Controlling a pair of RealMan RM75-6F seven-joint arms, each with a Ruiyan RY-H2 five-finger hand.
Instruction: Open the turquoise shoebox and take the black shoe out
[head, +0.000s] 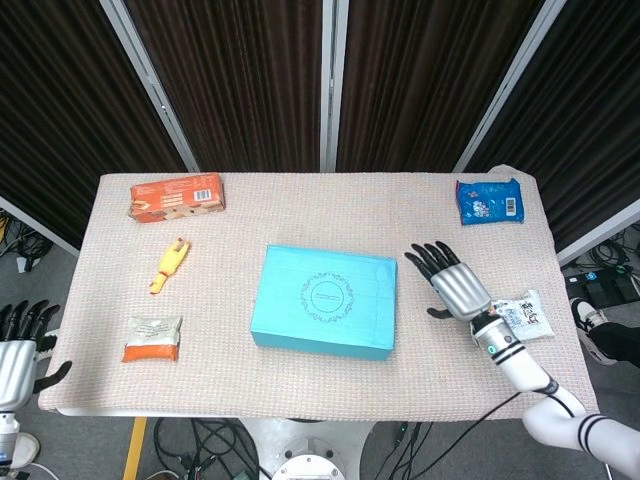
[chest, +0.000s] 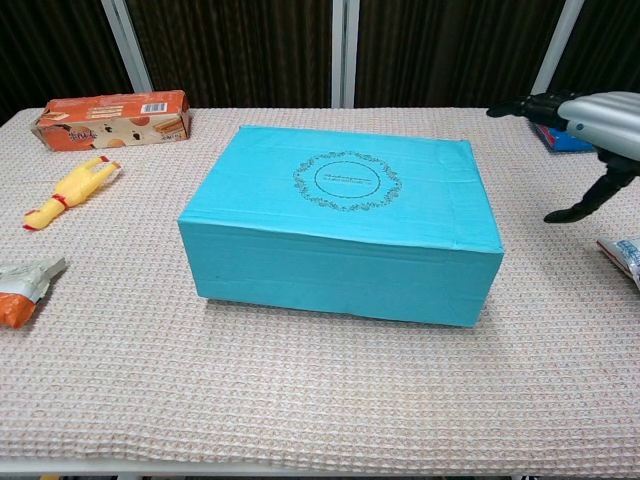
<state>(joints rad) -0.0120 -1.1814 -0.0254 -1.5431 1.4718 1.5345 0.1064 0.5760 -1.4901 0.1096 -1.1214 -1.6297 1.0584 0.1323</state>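
2 hands are showing. Right hand (head: 458, 286) is hovering right of centre in the head view, just beside the right end of the turquoise shoebox (head: 324, 301), its fingers (head: 428, 258) spreading apart and holding nothing; in the chest view it is sitting at the upper right edge of the frame, clear of the box. Left hand (head: 15, 352) is hanging at the lower left corner of the head view, off the tabletop (head: 420, 210) edge, fingers apart and holding nothing.

Turquoise shoebox is lying at the centre of the tabletop, lid on and closed, an oval ornament printed on top. Black shoe is not showing.

Other items are lying as follows:
- orange carton (head: 176, 196), upper left;
- yellow toy (head: 169, 265), left of the box;
- orange-and-white packet (head: 152, 338), lower left;
- blue packet (head: 490, 201), upper right;
- white snack packet (head: 526, 315), lower right, partly hiding behind the right forearm.
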